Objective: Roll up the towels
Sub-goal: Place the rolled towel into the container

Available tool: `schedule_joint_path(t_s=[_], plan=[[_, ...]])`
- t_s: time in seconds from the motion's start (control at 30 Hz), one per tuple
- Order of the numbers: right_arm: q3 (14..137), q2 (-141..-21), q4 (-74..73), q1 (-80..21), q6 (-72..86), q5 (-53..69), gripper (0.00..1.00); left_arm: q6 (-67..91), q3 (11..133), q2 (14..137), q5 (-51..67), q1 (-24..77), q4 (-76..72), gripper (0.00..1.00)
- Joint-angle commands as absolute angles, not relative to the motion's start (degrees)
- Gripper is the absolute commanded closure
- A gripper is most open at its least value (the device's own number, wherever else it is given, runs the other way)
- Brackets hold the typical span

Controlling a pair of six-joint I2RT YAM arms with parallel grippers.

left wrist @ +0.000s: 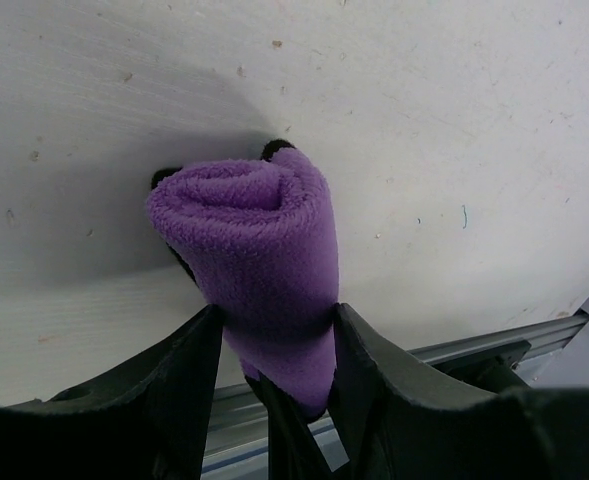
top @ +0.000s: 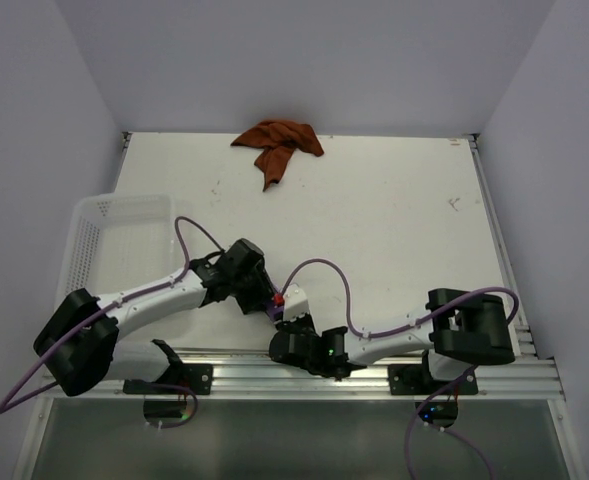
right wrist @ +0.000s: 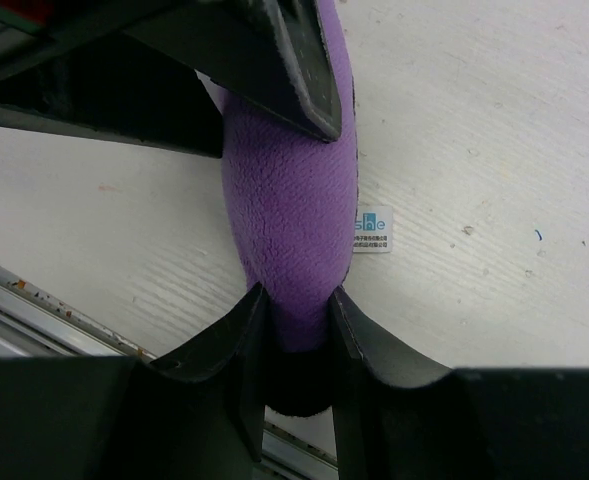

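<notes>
Towels number two: the purple towel [left wrist: 259, 240], rolled into a tight cylinder by the near edge of the table [top: 374, 230], and the orange towel [top: 279, 142], crumpled at the far edge. From above, the roll is almost wholly hidden under the grippers. The left gripper [left wrist: 274, 320] and right gripper [right wrist: 294, 300] each pinch it between narrow jaws. One white basket [top: 104, 215] sits at the left, its near end behind the left arm.
</notes>
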State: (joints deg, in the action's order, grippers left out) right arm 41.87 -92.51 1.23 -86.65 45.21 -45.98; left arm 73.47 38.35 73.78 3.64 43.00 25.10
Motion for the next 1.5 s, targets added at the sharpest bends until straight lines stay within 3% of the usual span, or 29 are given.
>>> schedule_joint_path(t_s=[0.0, 0.63, 0.87, 0.93, 1.07, 1.17, 1.47], plan=[[43.2, -93.3, 3.0, -87.4, 45.4, -49.1, 0.7, 74.8, 41.0, 74.4, 0.9, 43.6, 26.0, 0.49], [46.1, -96.6, 2.7, -89.0, 43.1, -49.9, 0.67, 72.4, 41.9, 83.7, -1.6, 44.3, 25.9, 0.5], [46.4, -96.6, 2.7, -89.4, 42.5, -49.7, 0.59, 69.7, 43.5, 87.7, -5.7, 44.5, 27.8, 0.76], [46.3, -96.3, 2.9, -89.5, 42.3, -49.4, 0.47, 69.6, 43.3, 88.5, -6.1, 44.5, 27.2, 0.85], [43.9, -91.0, 3.6, -90.3, 42.2, -48.8, 0.34, 68.0, 43.3, 89.7, -6.7, 44.5, 25.0, 0.99], [41.8, -86.7, 1.8, -90.4, 42.3, -48.3, 0.29, 65.3, 43.0, 89.9, -8.2, 44.5, 22.9, 1.0], [33.3, -65.1, -10.3, -90.6, 45.7, -49.4, 0.26, 54.9, 41.0, 85.0, -12.7, 44.3, 19.4, 1.0]])
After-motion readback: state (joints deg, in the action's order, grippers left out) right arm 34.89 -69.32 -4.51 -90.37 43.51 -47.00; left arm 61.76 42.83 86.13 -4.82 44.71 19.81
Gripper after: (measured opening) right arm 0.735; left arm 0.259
